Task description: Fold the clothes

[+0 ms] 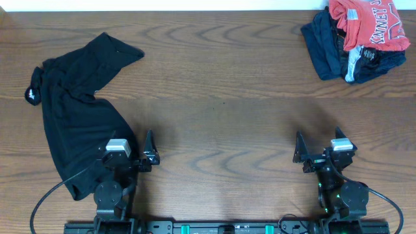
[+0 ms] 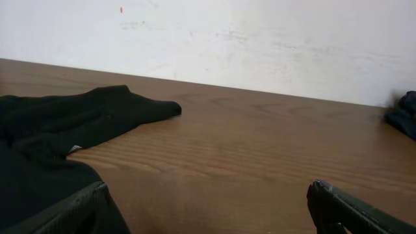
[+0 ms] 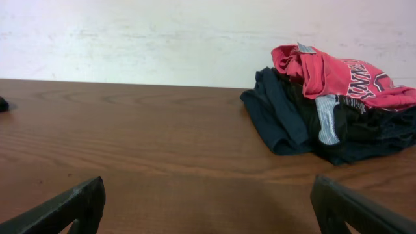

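A black garment lies crumpled and spread on the left of the table; it also shows in the left wrist view. A pile of clothes with a red printed shirt on top of dark blue pieces sits at the far right corner, and shows in the right wrist view. My left gripper is open and empty at the front, its left finger over the black garment's edge. My right gripper is open and empty at the front right, far from the pile.
The brown wooden table runs between the two lots of clothes. A white wall stands behind the far edge. Black cables trail from both arm bases at the front edge.
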